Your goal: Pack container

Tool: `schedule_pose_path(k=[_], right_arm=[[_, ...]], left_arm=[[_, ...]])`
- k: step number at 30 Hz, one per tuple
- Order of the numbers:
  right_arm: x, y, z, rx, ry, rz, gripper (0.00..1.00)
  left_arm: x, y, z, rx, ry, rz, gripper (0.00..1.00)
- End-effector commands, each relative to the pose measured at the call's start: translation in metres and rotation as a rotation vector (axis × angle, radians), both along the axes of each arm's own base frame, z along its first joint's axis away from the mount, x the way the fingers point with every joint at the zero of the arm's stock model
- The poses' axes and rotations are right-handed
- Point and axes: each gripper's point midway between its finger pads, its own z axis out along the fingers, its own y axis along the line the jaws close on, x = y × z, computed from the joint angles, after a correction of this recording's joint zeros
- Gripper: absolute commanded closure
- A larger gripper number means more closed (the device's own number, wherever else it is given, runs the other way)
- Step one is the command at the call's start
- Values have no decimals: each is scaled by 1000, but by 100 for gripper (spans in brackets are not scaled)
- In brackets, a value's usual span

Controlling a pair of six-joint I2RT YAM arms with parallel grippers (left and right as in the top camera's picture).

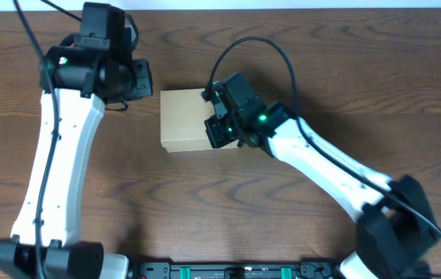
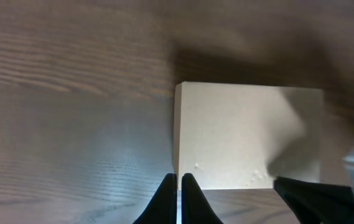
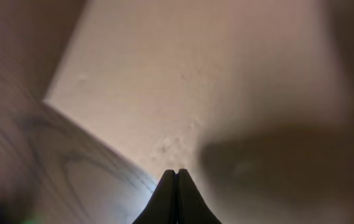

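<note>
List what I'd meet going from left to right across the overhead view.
left arm → left end effector → container → right end effector → right arm

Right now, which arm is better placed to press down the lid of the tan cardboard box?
Probably right. The right arm holds its shut jaws over the tan cardboard box, at its right edge; the left arm has its shut jaws beside the box's left side.
</note>
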Motion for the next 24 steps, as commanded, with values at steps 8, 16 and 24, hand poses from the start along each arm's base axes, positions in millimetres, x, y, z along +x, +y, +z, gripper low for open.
schedule_pose_path(k=[8,16,24], right_arm=[[-9,-46,92,19,-220,33,22],[-25,-71,114,6,-252,32,1],[-61,-133,134,-85,-269,-25,1]], left_arm=[[-48,9,92,-33,-276,21,9],[-90,15,128,-52,-392,21,4],[-179,38,117,30,-313,28,5]])
